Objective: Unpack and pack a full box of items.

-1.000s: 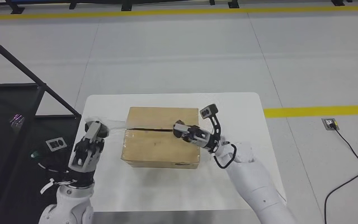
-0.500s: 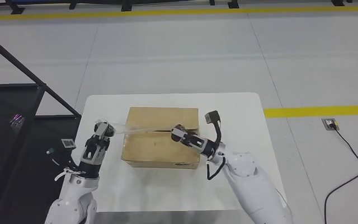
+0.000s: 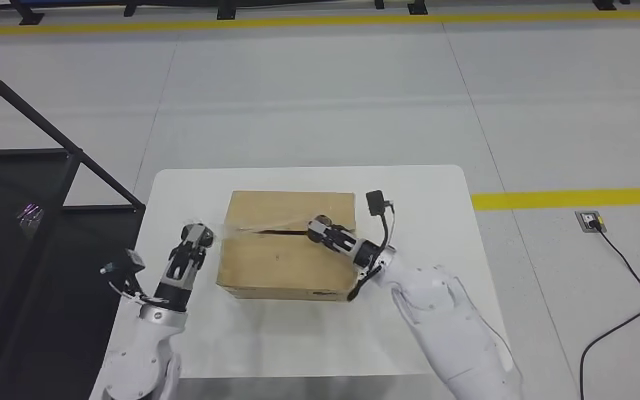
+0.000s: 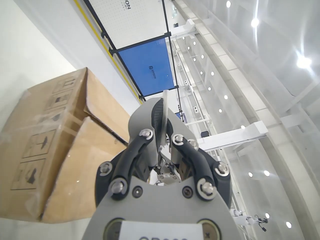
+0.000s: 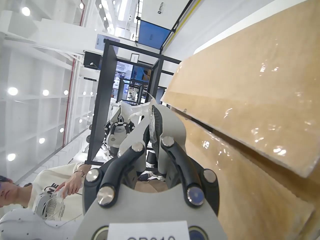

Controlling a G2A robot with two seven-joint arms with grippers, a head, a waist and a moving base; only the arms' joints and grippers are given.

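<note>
Your left gripper has eased in from the table's left edge to just beside the box, which sits mid-table. The tape that it and the right gripper both pinch tight now sags. The seam looks mostly freed, though the flaps are not yet lifted.

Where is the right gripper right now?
Top view: the right gripper is over the cardboard box, at the right part of its centre seam, pinching clear tape.

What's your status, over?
Left gripper and right gripper both shut on tape strip. Box flaps slightly apart. Nothing in the way.
</note>
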